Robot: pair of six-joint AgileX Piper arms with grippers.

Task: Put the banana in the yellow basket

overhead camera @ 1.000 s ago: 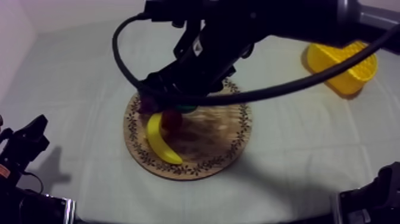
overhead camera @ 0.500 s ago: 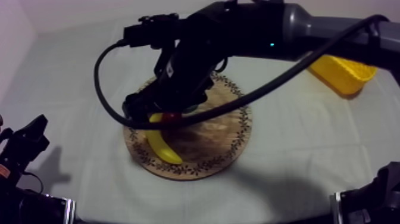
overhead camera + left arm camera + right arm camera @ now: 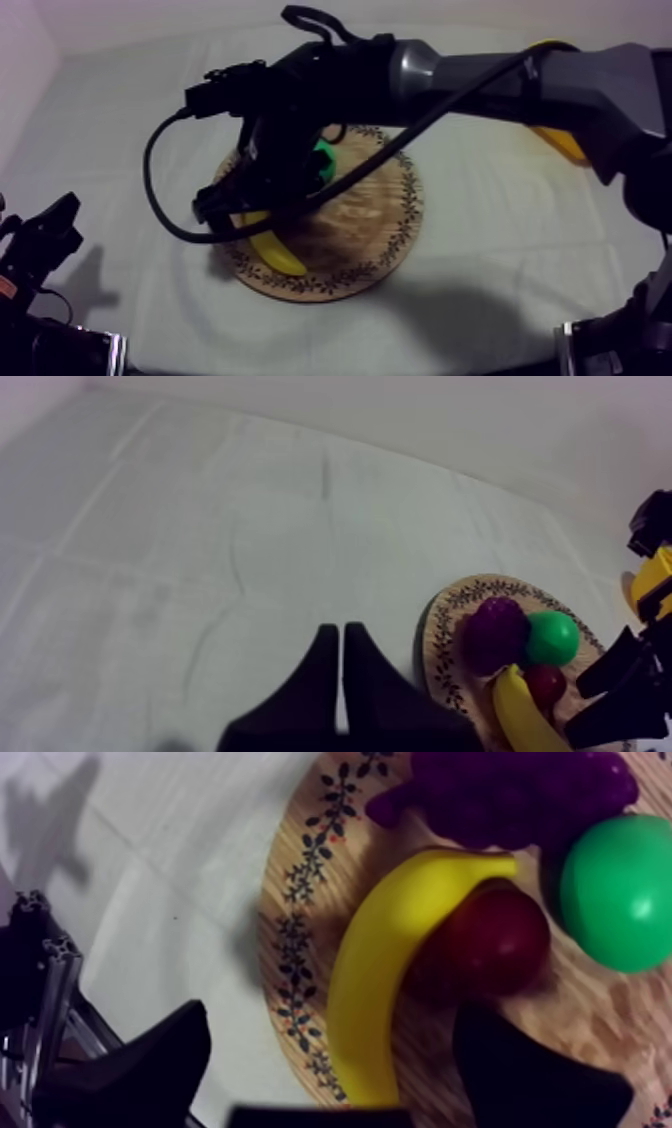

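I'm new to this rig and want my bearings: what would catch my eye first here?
The right arm's black pincer hangs open over the curved yellow toy banana on the round wooden board with a patterned rim. Beside it lie a small red fruit, a purple bunch of grapes and a round green fruit.
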